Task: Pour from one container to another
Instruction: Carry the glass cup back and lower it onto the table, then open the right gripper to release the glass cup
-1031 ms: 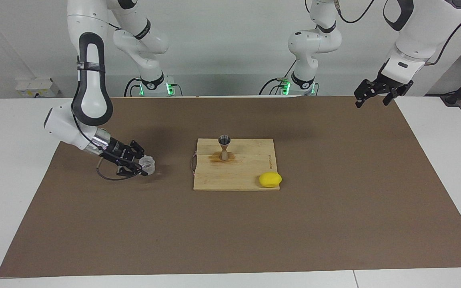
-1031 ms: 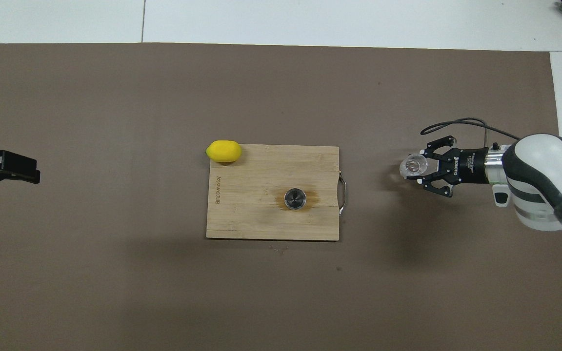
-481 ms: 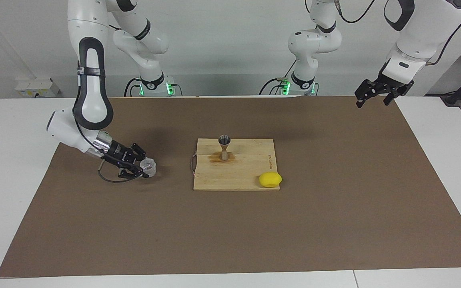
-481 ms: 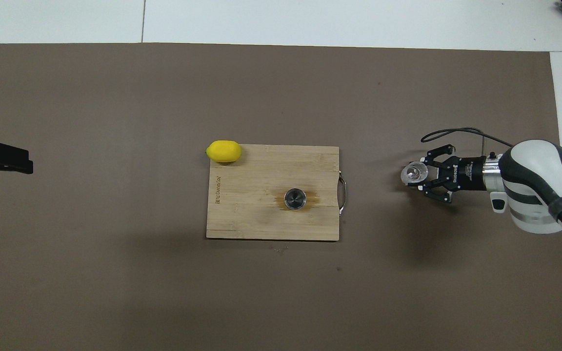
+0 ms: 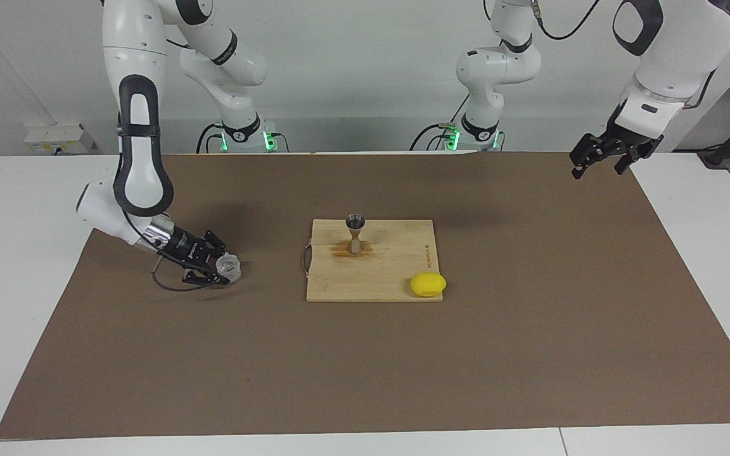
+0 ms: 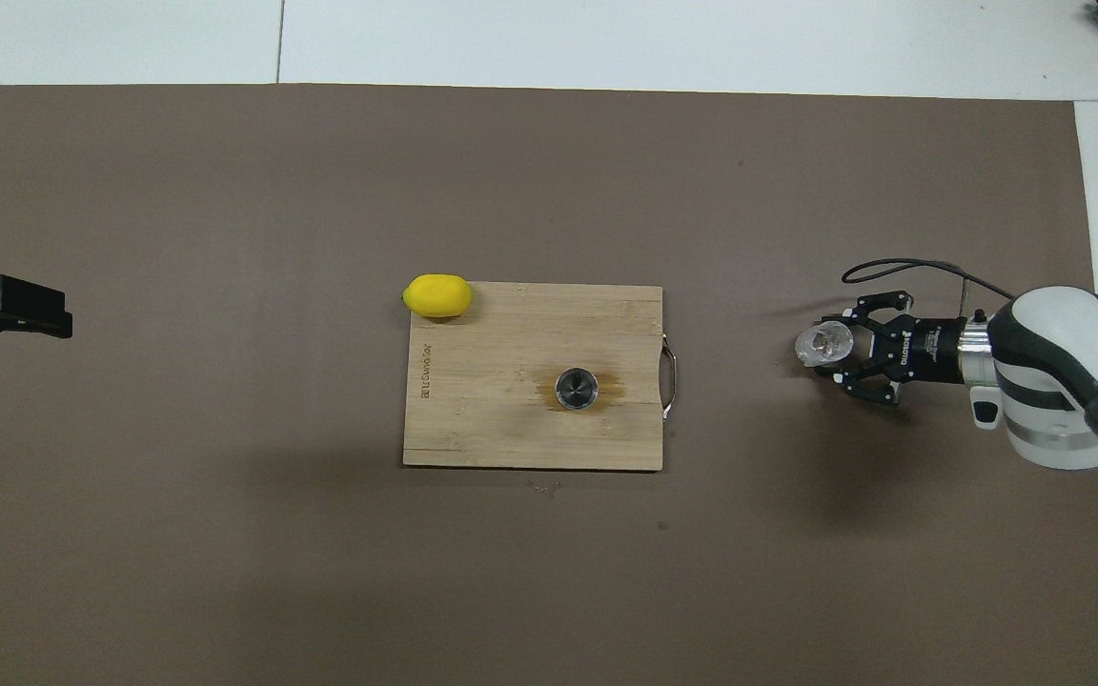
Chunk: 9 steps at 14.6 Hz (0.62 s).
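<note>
The clear ridged glass cup (image 5: 232, 266) (image 6: 818, 343) stands upright on the brown mat toward the right arm's end of the table. My right gripper (image 5: 221, 270) (image 6: 838, 349) is low and slants down at the cup's side, reaching in from the table's end. The metal hourglass jigger (image 5: 355, 233) (image 6: 577, 389) stands upright on the wooden cutting board (image 5: 397, 278) (image 6: 492, 429), on a brownish wet patch. My left gripper (image 5: 603, 159) (image 6: 10, 307) hangs open and empty in the air over the mat's edge at the left arm's end, and that arm waits.
A yellow lemon (image 5: 428, 284) (image 6: 437, 295) rests at the board's corner farthest from the robots, toward the left arm's end. The board's metal handle (image 5: 305, 258) (image 6: 671, 379) faces the cup. A cable loop (image 6: 902, 267) trails from the right wrist.
The right gripper came down with the cup, which was lifted and tilted and now stands upright on the mat. The left gripper drifted slightly outward.
</note>
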Available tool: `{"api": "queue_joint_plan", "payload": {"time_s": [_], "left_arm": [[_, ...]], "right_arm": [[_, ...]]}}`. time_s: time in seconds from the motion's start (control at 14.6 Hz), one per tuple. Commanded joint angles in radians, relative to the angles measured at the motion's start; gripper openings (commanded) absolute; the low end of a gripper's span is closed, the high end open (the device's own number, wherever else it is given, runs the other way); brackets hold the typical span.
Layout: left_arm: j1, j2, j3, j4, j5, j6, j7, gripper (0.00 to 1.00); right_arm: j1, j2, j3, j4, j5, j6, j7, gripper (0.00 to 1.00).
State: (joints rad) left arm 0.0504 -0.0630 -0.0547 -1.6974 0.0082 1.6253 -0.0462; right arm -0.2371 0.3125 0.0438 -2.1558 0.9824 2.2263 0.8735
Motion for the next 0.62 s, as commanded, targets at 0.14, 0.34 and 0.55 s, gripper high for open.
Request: {"api": "queue_joint_plan", "payload": {"time_s": [0.14,0.34,0.55], "left_arm": [[-0.001,0.000,-0.004,-0.005,0.016,0.007,-0.011,1.00],[0.003,0.000,-0.004,-0.004,0.016,-0.001,-0.011,1.00],[0.002,0.000,-0.004,-0.002,0.016,-0.001,-0.011,1.00]], "right_arm": [[-0.065,-0.067,0.007,-0.052,0.010,0.021,-0.060,1.00],[-0.074,-0.122,0.004,-0.067,-0.062,0.021,-0.102,1.00],[-0.059,-0.179,0.010,-0.065,-0.327,0.001,-0.210,1.00]]}}
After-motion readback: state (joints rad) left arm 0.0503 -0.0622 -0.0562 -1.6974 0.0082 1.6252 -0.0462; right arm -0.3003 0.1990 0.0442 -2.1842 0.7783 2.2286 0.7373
